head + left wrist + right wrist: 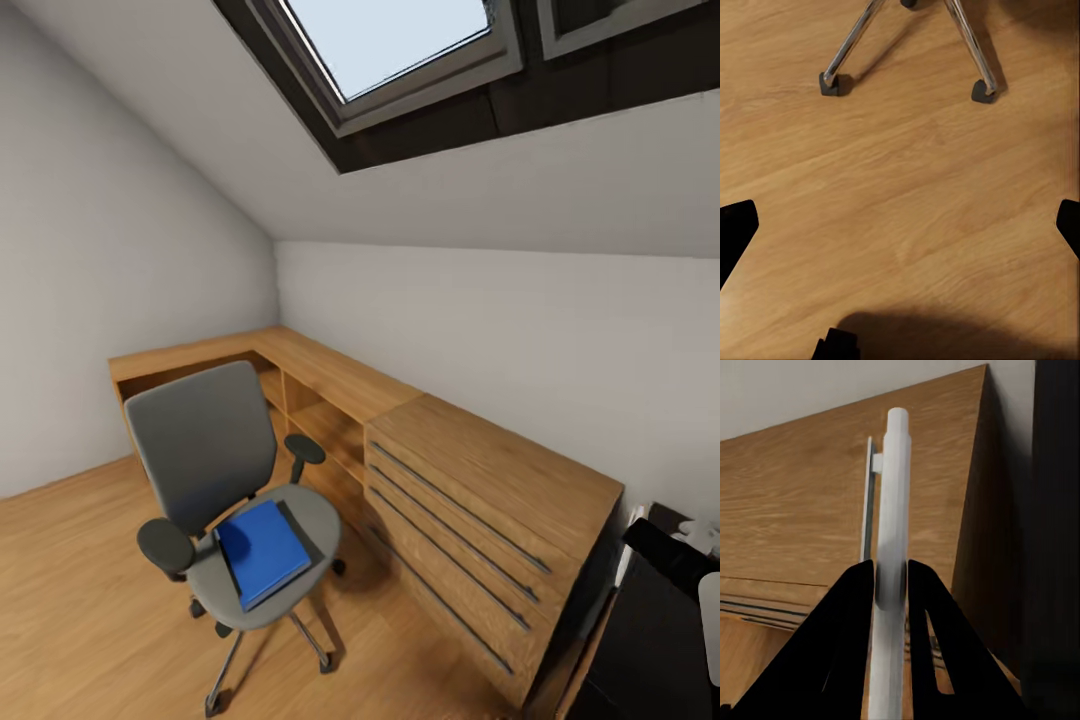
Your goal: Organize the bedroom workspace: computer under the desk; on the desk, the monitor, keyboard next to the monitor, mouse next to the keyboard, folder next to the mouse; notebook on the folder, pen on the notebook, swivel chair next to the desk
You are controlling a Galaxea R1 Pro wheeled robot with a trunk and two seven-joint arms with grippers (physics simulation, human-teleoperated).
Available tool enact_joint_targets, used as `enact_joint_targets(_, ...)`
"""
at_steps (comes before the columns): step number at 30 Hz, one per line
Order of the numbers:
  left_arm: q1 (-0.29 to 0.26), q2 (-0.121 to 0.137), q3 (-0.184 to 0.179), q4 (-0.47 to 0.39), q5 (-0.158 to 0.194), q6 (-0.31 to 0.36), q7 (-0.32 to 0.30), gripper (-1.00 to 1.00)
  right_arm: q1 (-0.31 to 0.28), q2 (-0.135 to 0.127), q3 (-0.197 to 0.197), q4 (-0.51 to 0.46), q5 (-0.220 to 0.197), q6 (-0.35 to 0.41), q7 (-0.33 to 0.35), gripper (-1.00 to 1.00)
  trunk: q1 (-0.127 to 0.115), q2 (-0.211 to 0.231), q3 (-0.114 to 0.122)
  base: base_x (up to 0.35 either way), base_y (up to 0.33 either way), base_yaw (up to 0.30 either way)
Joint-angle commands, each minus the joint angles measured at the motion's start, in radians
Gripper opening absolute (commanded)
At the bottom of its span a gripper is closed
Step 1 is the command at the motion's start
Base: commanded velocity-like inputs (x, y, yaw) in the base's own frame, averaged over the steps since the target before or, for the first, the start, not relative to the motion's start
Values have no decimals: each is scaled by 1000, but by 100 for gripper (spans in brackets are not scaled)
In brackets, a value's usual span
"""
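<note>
The swivel chair (pixel 205 440) stands on the wood floor in front of the low wooden cabinets, its grey back towards the left wall. The blue folder (pixel 262 550) lies flat on its seat. In the right wrist view my right gripper (pixel 891 566) is shut on the pale pen (pixel 892 495), which sticks out past the fingertips. My left gripper (pixel 902 221) is open above bare floor, close to the chair's metal legs (pixel 847 49). A corner of the black desk (pixel 640 650) shows at the lower right. The computer, monitor, keyboard, mouse and notebook are out of view.
An L-shaped run of light wooden cabinets (pixel 480 480) with long drawer handles lines the far and left walls under the sloped ceiling and skylight (pixel 390 40). Open floor (pixel 70 600) lies left of the chair. The chair's castors (pixel 982 91) rest on the planks.
</note>
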Motion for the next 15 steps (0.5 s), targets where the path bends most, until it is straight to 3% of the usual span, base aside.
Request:
enact_joint_targets(1,0,-1,6,-2,-3,6,-7,100,-1,0,0,-1,-12,4,-7,-100,0,-1,-1,0,-28,-267)
enact_joint_targets(15,0,0,7,-2,-2,5,-7,100,-1,1,0,16,-11,3,-7,-100,0,-1,-1,0,-5,-267)
